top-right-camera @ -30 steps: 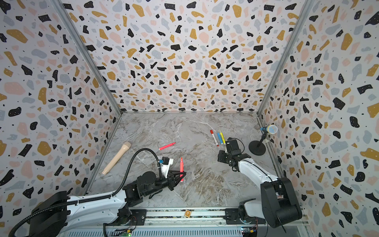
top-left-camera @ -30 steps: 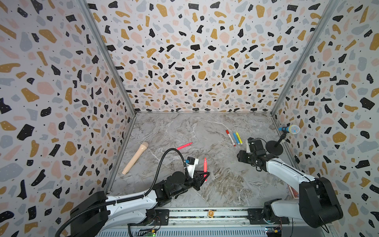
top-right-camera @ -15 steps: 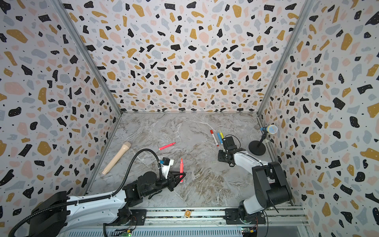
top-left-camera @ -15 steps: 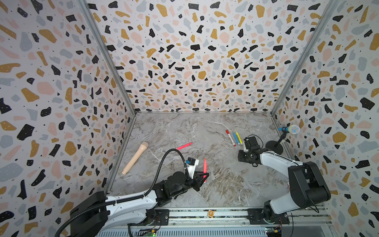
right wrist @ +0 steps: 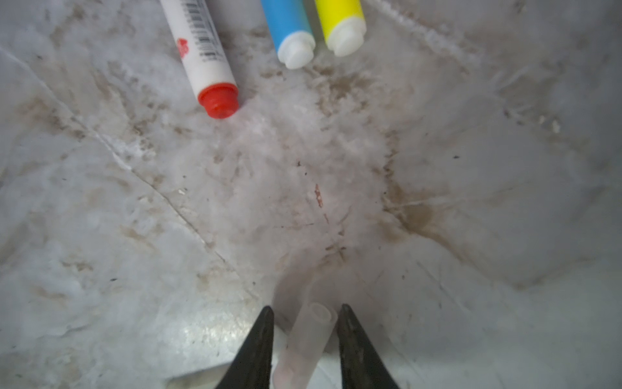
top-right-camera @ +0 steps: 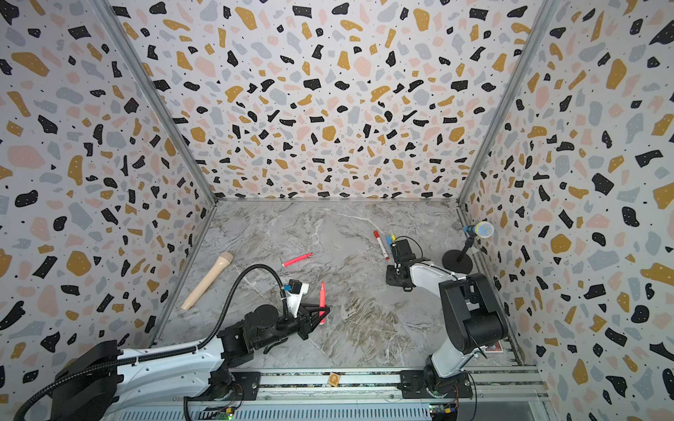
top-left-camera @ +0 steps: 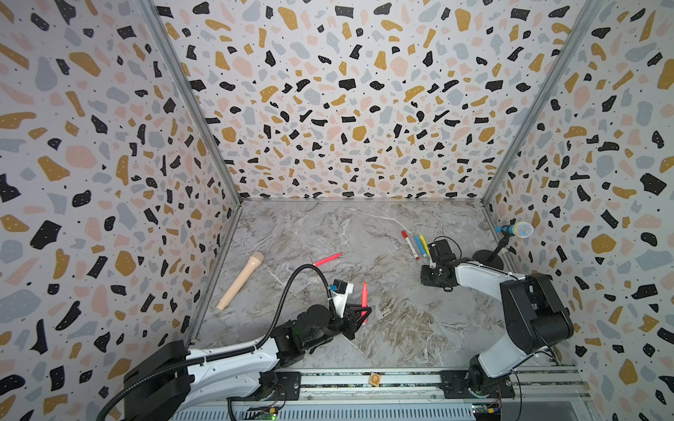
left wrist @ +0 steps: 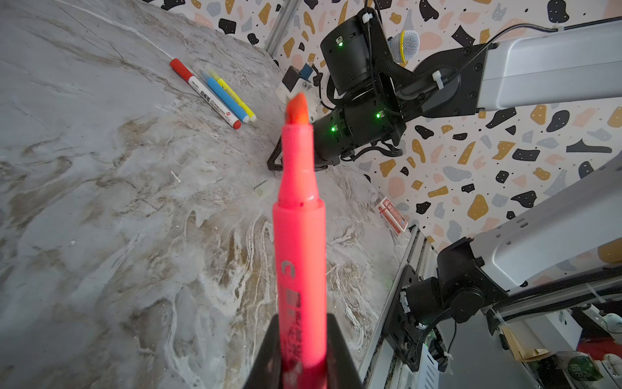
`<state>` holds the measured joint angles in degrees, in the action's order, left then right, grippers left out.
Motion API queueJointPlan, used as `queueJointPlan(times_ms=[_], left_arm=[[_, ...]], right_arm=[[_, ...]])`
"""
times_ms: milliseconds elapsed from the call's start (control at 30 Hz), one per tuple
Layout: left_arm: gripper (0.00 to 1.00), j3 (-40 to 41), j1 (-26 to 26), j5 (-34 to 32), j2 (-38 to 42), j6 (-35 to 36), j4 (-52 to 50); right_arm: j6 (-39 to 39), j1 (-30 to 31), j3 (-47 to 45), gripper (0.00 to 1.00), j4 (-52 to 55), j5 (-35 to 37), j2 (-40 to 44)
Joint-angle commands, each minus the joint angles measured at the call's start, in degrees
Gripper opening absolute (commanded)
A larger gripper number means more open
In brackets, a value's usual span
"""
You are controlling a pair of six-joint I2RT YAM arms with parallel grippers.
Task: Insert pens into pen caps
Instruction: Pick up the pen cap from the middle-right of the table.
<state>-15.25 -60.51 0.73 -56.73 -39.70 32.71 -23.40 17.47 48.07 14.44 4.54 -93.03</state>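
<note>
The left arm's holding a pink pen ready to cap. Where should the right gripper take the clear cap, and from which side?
Probably mid-length across its round sides, from above: the clear cap lies flat between the right gripper's fingers, leaving its open mouth free for the pink pen.

White shells over black joints on both the left arm [top-left-camera: 233, 361] and right arm [top-left-camera: 477, 275]. Thick ribbed black cable [top-left-camera: 305, 268] on the left one; small white zip tie [left wrist: 437, 79], green lights [left wrist: 333, 128] on the right. Black tapered fingers [right wrist: 259, 340] on the right claw [right wrist: 304, 310].
</note>
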Motion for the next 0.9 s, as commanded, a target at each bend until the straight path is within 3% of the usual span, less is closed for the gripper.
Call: queueJointPlan(times_ms=[0, 400, 700, 867], left_arm=[[0.00, 0.1, -0.2, -0.7, 0.6, 1.1, 1.3], [0.00, -0.3, -0.2, -0.6, 0.4, 1.3, 0.9], [0.00, -1.3, -0.2, 0.4, 0.0, 2.7, 0.6], [0.00, -3.6, -1.1, -0.5, -1.0, 4.9, -2.4]], right_arm=[[0.7, 0.8, 1.7, 0.29, 2.5, 2.2, -0.8], [1.9, 1.8, 1.2, 0.12, 2.7, -1.9, 2.0], [4.7, 1.2, -3.2, 0.09, -9.2, -28.3, 16.8], [-1.9, 1.4, -8.6, 0.07, -23.0, -42.6, 28.2]])
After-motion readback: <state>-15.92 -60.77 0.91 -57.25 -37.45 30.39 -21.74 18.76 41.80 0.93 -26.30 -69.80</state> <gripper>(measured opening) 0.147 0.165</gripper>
